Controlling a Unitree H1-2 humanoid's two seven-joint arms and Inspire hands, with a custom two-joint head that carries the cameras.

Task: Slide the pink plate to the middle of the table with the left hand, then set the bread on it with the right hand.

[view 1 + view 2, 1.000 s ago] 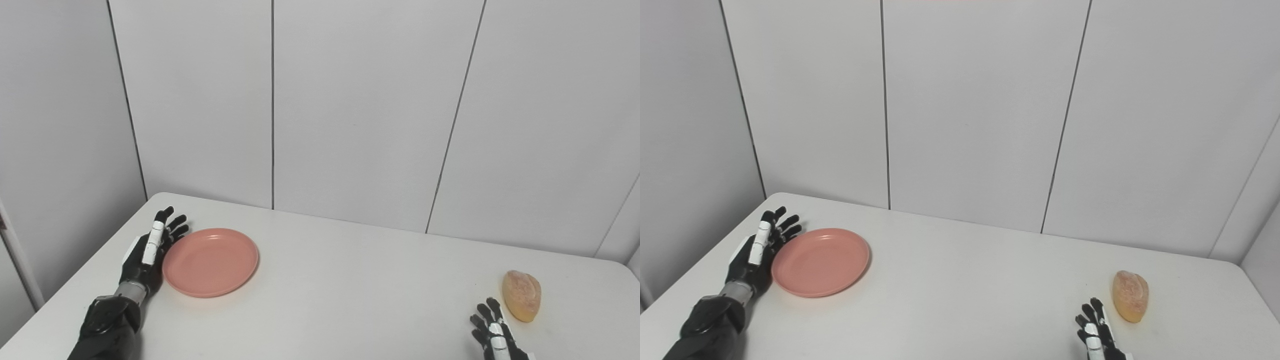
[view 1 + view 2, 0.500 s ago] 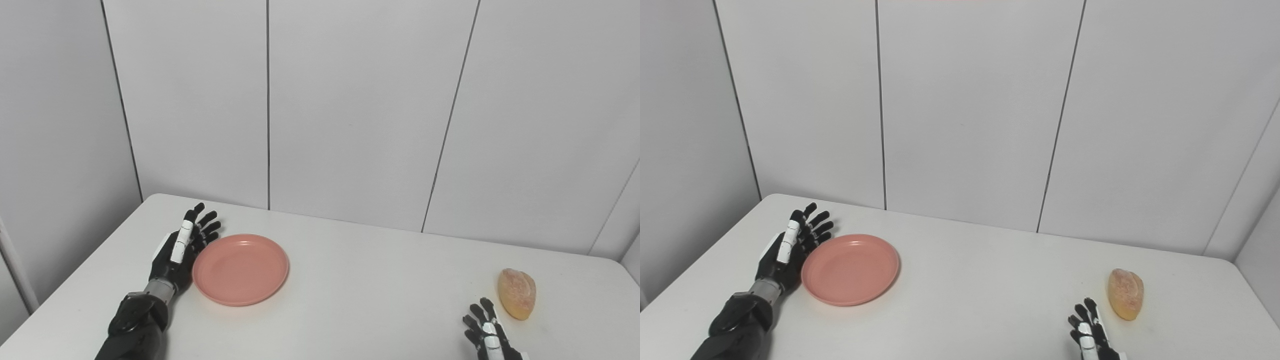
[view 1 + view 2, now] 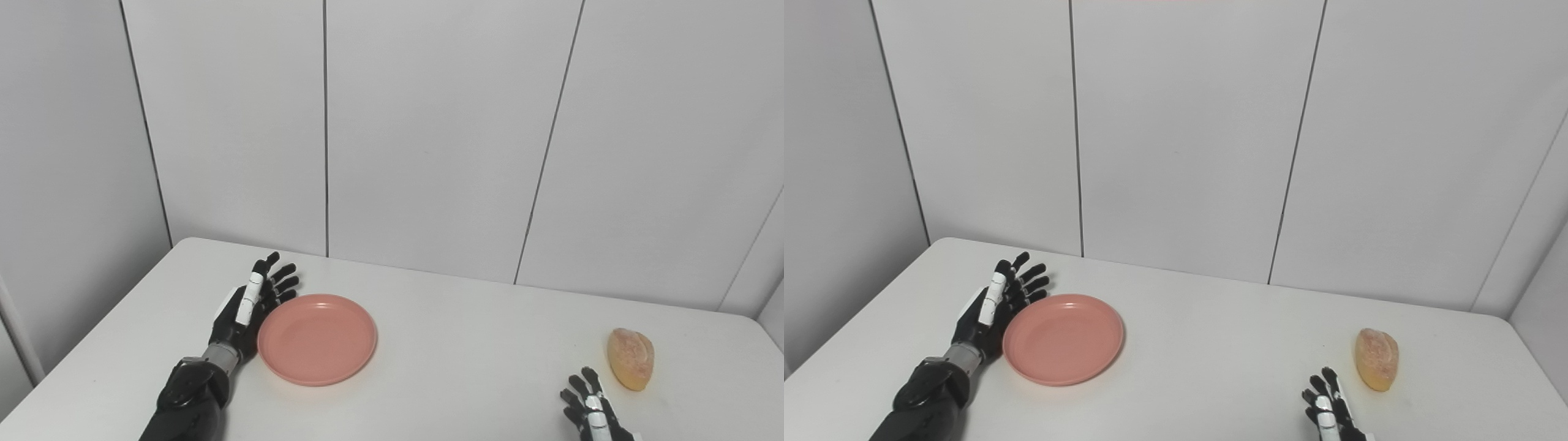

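The left robot hand (image 3: 248, 309) is pressing flat, fingers spread wide, against the left rim of the pink plate (image 3: 317, 339), which is lying left of the bench (image 3: 465, 343) middle. The bread (image 3: 1376, 358) is resting near the right edge, apart from the right robot hand (image 3: 1326, 409), which is spreading empty fingers; both views are showing alike.

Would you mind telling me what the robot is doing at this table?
The left robot hand, fingers spread, sits flat against the left rim of the pink plate, which lies left of the table's middle. The bread lies untouched near the right end, with the right robot hand open just short of it.
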